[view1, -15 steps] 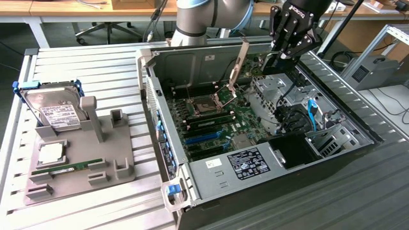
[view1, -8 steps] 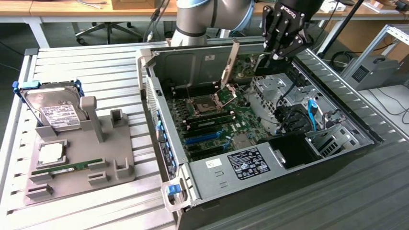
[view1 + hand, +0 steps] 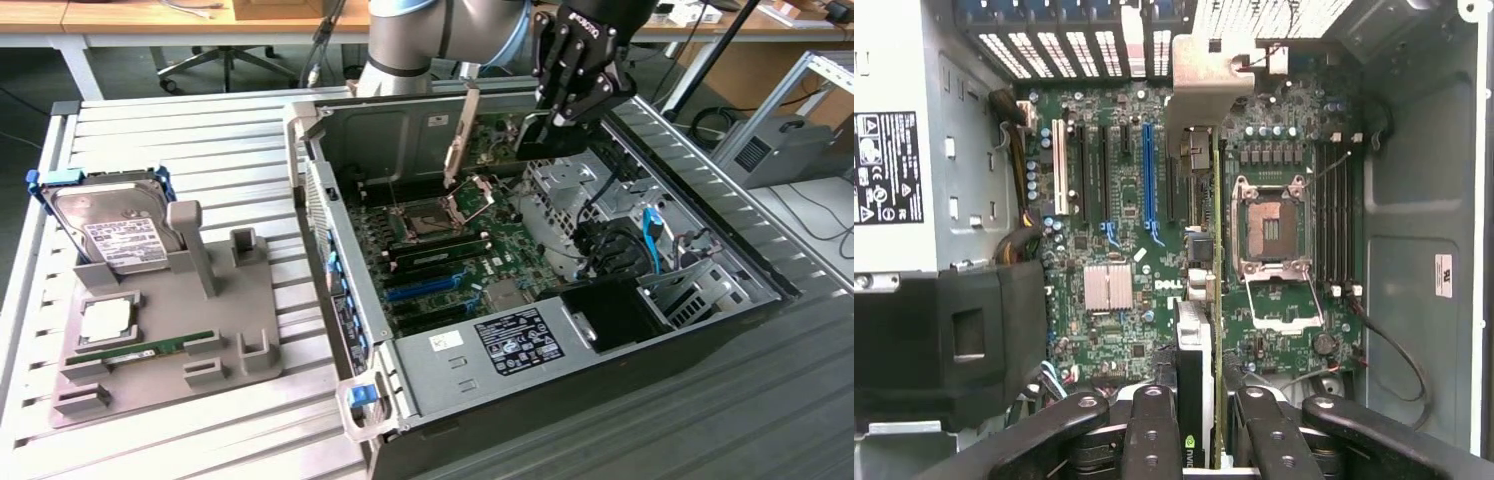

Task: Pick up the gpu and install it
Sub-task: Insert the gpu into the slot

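My gripper [image 3: 558, 122] is shut on the gpu [image 3: 534, 142], a dark card that hangs above the motherboard [image 3: 447, 235] inside the open computer case [image 3: 350, 300]. The card's pale silver end bracket [image 3: 466, 140] stands upright toward the case's rear wall. In the wrist view the gpu [image 3: 1196, 360] runs edge-on between my black fingers [image 3: 1152, 430], its bracket [image 3: 1216, 85] at the far end. The card hangs over the board between the blue expansion slot [image 3: 1148, 180] and the open CPU socket [image 3: 1271, 225]. Its lower edge is clear of the slots.
A grey fixture [image 3: 214, 330] on the table at the exterior view's left carries a silver hard drive [image 3: 123, 235], a square chip [image 3: 107, 320] and a green memory stick [image 3: 140, 350]. Inside the case are a labelled power supply [image 3: 514, 340], a black shroud [image 3: 607, 310] and cables [image 3: 651, 235].
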`<state>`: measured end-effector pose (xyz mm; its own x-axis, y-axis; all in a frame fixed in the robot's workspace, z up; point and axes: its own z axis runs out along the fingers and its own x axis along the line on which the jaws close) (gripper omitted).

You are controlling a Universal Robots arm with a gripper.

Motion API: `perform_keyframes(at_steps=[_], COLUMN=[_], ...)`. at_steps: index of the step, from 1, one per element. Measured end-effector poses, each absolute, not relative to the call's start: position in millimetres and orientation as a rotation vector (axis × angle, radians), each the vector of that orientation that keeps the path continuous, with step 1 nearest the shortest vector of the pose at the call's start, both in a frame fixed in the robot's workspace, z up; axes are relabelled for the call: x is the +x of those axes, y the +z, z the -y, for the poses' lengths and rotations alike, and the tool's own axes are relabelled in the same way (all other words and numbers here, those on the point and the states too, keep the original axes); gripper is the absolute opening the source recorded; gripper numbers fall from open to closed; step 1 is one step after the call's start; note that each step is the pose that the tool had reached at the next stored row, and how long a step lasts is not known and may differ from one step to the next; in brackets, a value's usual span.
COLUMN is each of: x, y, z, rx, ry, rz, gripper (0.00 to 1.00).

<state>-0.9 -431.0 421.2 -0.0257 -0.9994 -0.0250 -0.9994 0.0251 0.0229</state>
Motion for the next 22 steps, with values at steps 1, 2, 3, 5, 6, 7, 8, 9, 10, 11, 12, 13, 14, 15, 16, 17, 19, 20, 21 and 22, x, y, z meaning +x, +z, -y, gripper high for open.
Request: perform_keyframes(at_steps=[1,2,3,5,6,7,8,9,10,11,12,13,14,15,16,17,19,20,21,22], x=[-2.9,-4.9,-7.0,-11.3,-14.7,-16.4,-17.9,-18.3,-18.3,-18.4,-18.4,-18.4,-18.4,-18.4,-18.5,-19.0,-20.4,-21.3,-22.0,-22.8], y=[421.2,421.2,421.2,421.2,421.2,421.1,421.2,421.2,421.2,421.2,421.2,421.2,421.2,421.2,421.2,421.2,421.2,421.2,421.2,421.2], z=[431.0,431.0,431.0,430.9,431.0,431.0,431.0,431.0,431.0,431.0,431.0,431.0,431.0,431.0,431.0,431.0,431.0,431.0,431.0,431.0], rx=[-2.189,-2.187,-2.185,-2.181,-2.178,-2.176,-2.175,-2.174,-2.174,-2.174,-2.174,-2.174,-2.174,-2.174,-2.174,-2.174,-2.174,-2.174,-2.174,-2.174], ry=[0.053,0.053,0.053,0.053,0.053,0.053,0.053,0.053,0.053,0.053,0.053,0.053,0.053,0.053,0.053,0.053,0.053,0.053,0.053,0.053], rz=[-2.250,-2.252,-2.254,-2.258,-2.261,-2.262,-2.264,-2.264,-2.264,-2.264,-2.264,-2.264,-2.264,-2.264,-2.264,-2.264,-2.264,-2.264,-2.264,-2.264], gripper=[0.27,0.27,0.27,0.27,0.27,0.27,0.27,0.27,0.27,0.27,0.27,0.27,0.27,0.27,0.27,0.27,0.27,0.27,0.27,0.27])
